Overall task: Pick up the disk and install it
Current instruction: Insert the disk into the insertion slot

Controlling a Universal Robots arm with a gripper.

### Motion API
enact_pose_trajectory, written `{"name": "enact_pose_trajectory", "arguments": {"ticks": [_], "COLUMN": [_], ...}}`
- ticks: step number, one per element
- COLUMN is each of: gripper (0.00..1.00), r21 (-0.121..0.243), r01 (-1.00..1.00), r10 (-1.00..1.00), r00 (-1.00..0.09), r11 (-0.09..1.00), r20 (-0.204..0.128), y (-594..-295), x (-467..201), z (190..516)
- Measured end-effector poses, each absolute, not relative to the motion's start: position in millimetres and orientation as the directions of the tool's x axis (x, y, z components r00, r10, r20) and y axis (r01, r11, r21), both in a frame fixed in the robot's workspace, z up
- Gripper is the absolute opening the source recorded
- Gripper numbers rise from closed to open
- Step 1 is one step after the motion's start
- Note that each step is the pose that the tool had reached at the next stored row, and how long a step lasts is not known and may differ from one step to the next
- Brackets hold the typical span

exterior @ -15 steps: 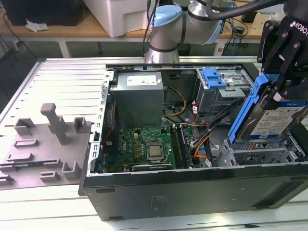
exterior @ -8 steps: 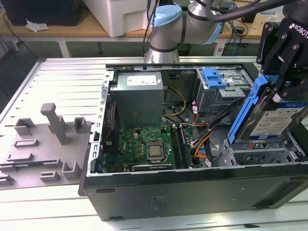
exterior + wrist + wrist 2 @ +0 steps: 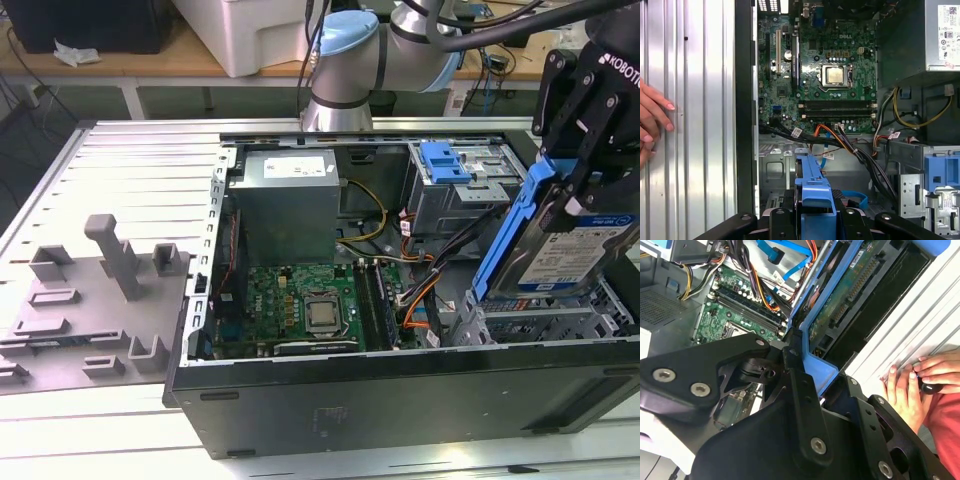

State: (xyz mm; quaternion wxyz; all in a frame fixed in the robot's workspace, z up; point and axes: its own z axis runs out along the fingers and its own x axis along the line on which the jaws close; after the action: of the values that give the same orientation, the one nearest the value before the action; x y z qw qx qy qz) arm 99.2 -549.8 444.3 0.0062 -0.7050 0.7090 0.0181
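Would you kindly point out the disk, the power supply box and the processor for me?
the disk (image 3: 575, 255), exterior view, on its white-and-blue label.
the power supply box (image 3: 290, 215), exterior view, on its grey side.
the processor (image 3: 834, 75), first wrist view, on its metal top.

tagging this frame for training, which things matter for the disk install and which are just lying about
Job: disk, held in the shut gripper; drive bay beneath it.
Lying about: power supply, motherboard, grey moulded tray, a person's hand.
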Motion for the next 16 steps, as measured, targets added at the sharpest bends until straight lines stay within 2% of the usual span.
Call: {"name": "enact_pose_trajectory", "arguments": {"ticks": [16], "gripper": [0.37], "r21": [0.017], "r01": [-1.000], "r10": [-0.999], "r00": [-0.006], "r11": [0.005], "r20": [-0.034], "y": [-551.4], "x": [99.3], "z": [443.2]}}
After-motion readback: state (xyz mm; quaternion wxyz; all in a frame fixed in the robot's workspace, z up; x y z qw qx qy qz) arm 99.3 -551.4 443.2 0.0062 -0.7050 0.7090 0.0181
